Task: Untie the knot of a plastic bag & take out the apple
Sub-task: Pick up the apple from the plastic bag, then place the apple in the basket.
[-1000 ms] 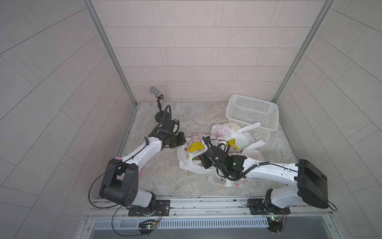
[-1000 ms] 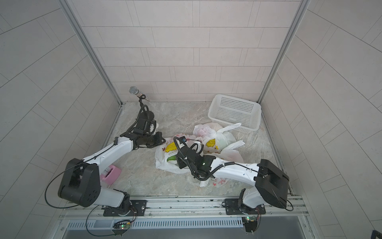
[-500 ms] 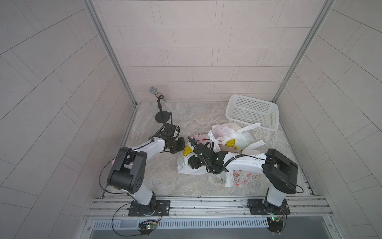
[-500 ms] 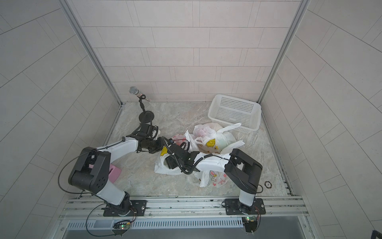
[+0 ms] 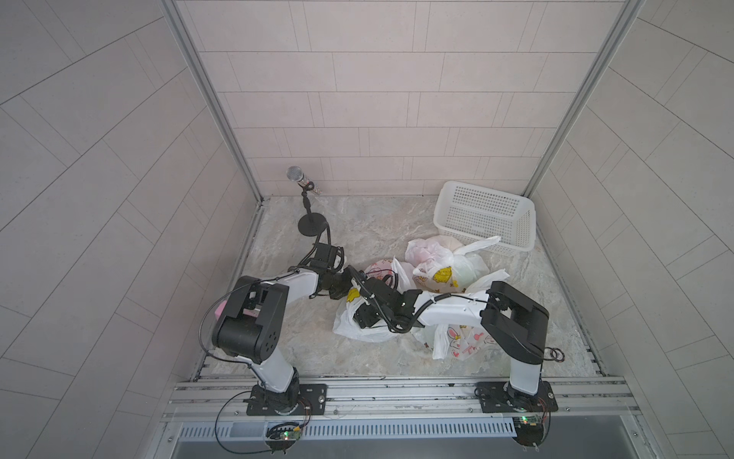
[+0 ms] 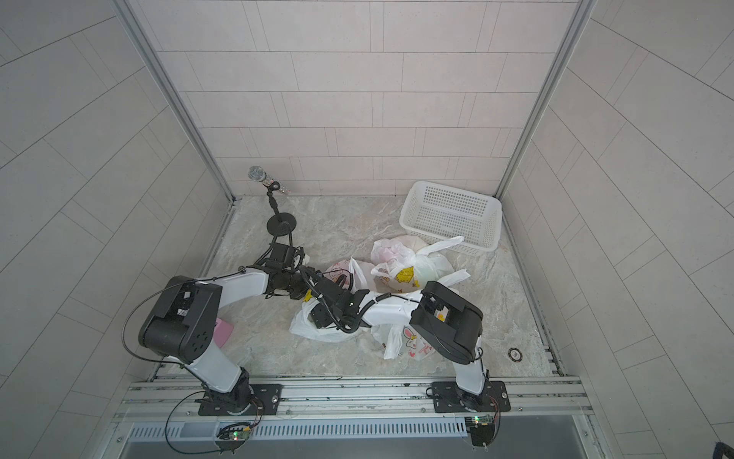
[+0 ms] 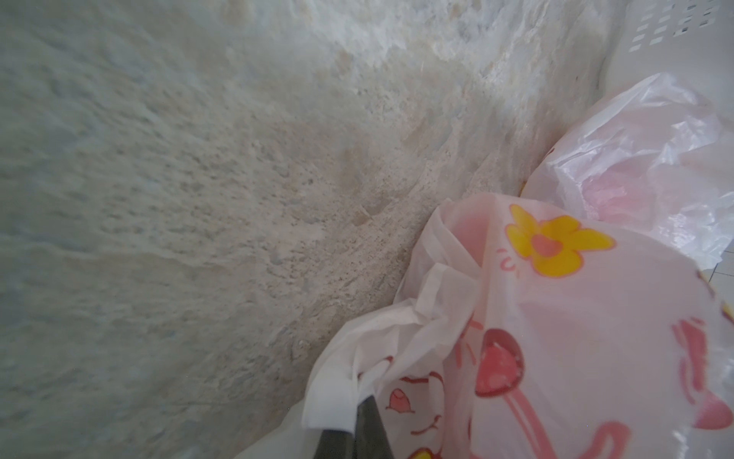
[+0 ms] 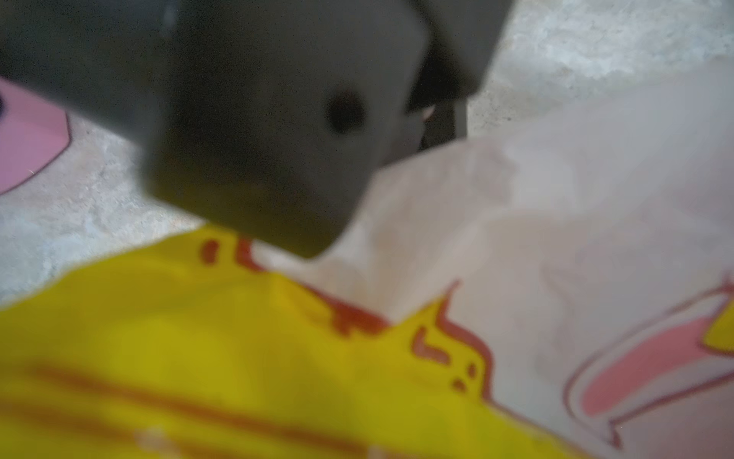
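The plastic bag (image 5: pixel 359 336), white with yellow and pink cartoon prints, lies crumpled mid-floor in both top views (image 6: pixel 308 330). My left gripper (image 5: pixel 344 283) is at its far left edge. In the left wrist view it (image 7: pixel 363 405) is shut on a white strip of the bag (image 7: pixel 556 318), whose film is stretched over a round pinkish bulge. My right gripper (image 5: pixel 363 318) lies low on the bag's near side, its jaws hidden. The right wrist view has blurred yellow print (image 8: pixel 198 357) at its lower left. I see neither the apple nor the knot.
A white basket (image 5: pixel 484 214) stands at the back right, with more plastic bags (image 5: pixel 449 266) in front of it and a bunny-print one (image 5: pixel 460 337) under my right arm. A microphone stand (image 5: pixel 309 226) is at the back left. A pink block (image 6: pixel 222 332) lies near the left arm.
My right arm has folded and swung left, bringing its gripper down onto the bag. The left gripper has dropped closer to the bag's edge, and the bag has bunched toward it.
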